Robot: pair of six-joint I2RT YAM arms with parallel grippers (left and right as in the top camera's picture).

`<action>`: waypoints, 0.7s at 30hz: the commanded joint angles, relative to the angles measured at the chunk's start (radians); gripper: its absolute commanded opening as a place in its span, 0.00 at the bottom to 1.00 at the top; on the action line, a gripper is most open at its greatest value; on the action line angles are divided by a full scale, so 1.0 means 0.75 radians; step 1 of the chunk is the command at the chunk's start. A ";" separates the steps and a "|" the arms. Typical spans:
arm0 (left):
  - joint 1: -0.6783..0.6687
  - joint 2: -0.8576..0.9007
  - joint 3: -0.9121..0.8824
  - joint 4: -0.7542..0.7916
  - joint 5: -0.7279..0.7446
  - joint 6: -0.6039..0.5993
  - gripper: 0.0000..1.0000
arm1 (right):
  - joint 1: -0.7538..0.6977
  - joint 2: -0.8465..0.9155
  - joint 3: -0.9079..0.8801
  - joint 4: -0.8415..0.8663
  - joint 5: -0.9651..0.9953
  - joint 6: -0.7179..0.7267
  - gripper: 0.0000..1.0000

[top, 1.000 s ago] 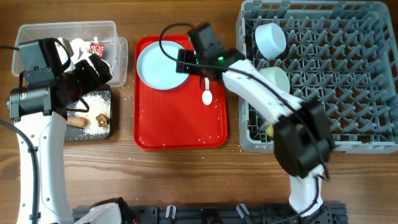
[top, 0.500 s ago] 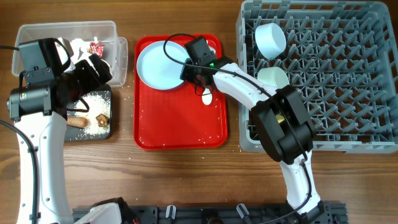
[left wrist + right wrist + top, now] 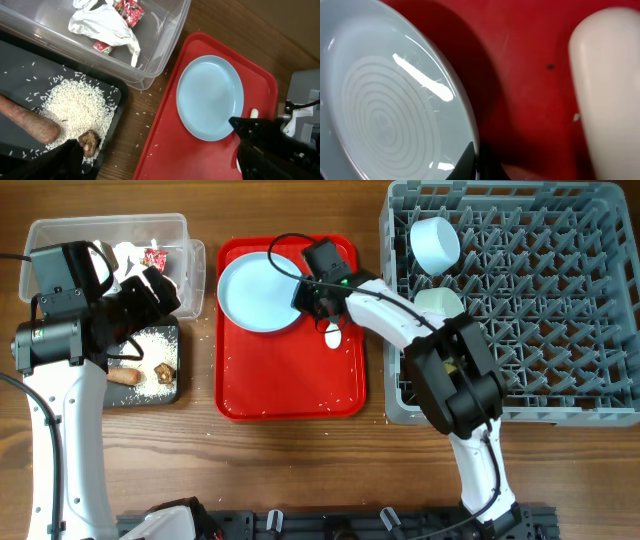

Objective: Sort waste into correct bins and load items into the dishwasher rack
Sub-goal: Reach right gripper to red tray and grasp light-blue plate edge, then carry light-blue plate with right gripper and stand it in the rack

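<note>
The pale blue plate (image 3: 258,292) lies at the back left of the flat red tray (image 3: 290,390). My right gripper (image 3: 308,298) is shut on the plate's right rim; in the right wrist view a dark finger (image 3: 470,160) pinches the plate's (image 3: 385,110) edge. The white spoon (image 3: 333,332) lies just right of it on the tray. My left gripper (image 3: 160,290) hangs open over the bins, holding nothing. The clear tub (image 3: 165,45) holds the red wrapper (image 3: 129,9) and tissue (image 3: 100,25). The black tray (image 3: 20,55) holds rice (image 3: 80,105), the sausage stick (image 3: 27,122) and the brown lump (image 3: 90,141).
The grey dishwasher rack (image 3: 560,310) fills the right side, with a pale blue bowl (image 3: 435,242) and a pale green bowl (image 3: 440,305) in its left part. Rice grains dot the red tray and the wood beside it. My right arm spans the tray and the rack's left wall.
My right gripper has gone from open to shut on the plate's right rim. The plate has shifted slightly. The left arm has not moved.
</note>
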 commanded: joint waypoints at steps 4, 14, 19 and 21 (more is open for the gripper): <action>0.004 -0.004 0.023 0.003 0.002 -0.002 1.00 | -0.111 -0.148 0.043 -0.003 -0.090 -0.304 0.05; 0.004 -0.004 0.023 0.003 0.002 -0.002 1.00 | -0.121 -0.743 0.043 -0.285 0.813 -0.665 0.04; 0.004 -0.004 0.023 0.003 0.002 -0.002 1.00 | -0.220 -0.929 0.042 -0.512 1.513 -0.737 0.04; 0.004 -0.004 0.023 0.003 0.002 -0.002 1.00 | -0.274 -0.936 0.041 -0.575 1.624 -0.842 0.04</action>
